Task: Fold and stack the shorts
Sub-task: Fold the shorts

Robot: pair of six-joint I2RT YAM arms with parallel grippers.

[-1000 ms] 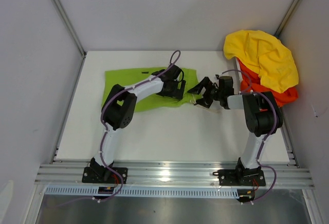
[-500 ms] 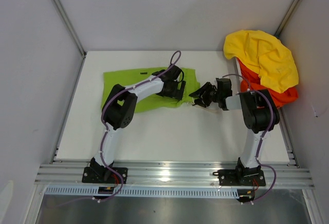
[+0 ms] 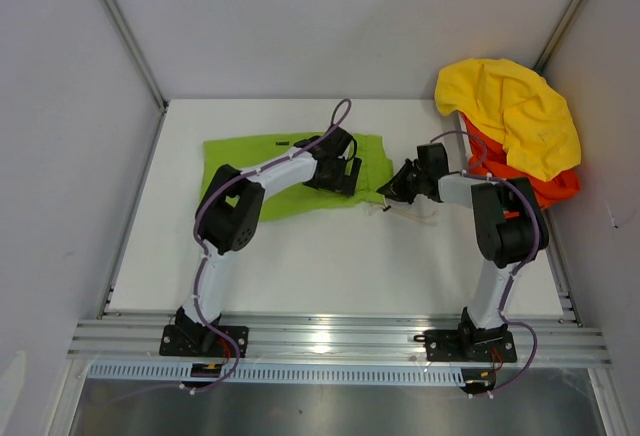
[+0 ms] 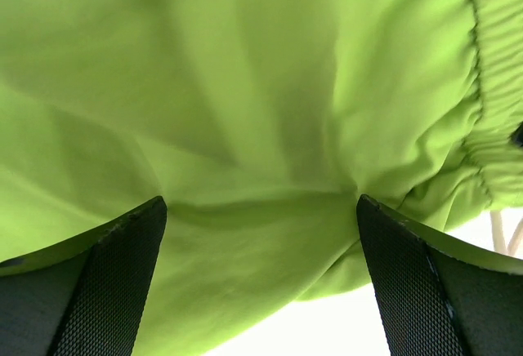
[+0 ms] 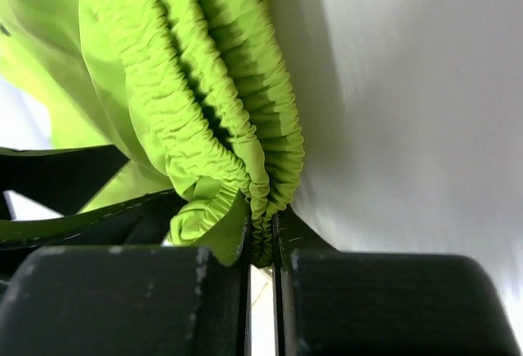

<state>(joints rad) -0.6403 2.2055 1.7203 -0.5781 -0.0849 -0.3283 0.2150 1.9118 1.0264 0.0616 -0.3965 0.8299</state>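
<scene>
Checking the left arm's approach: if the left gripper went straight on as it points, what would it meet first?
Probably the lime-green shorts, whose cloth fills the view between the fingers of the open left gripper; how close it is remains unclear.

The lime-green cloth shorts (image 3: 250, 151) lie spread fairly flat across the upper middle of the frame, long side running left to right, with soft creases through the fabric (image 4: 245, 86). Their gathered elastic waistband (image 5: 237, 111) is at the right-hand end, doubled over on itself and bunched into ridges, its lower corner pulled to a tight point. A pale drawstring (image 3: 410, 214) trails just off that end. The orange-red cloth shorts (image 3: 545, 188) sit crumpled in the upper right of the frame, well apart from the green pair, mostly buried under a yellow cloth (image 3: 515, 111), only their left and lower edges showing.
</scene>
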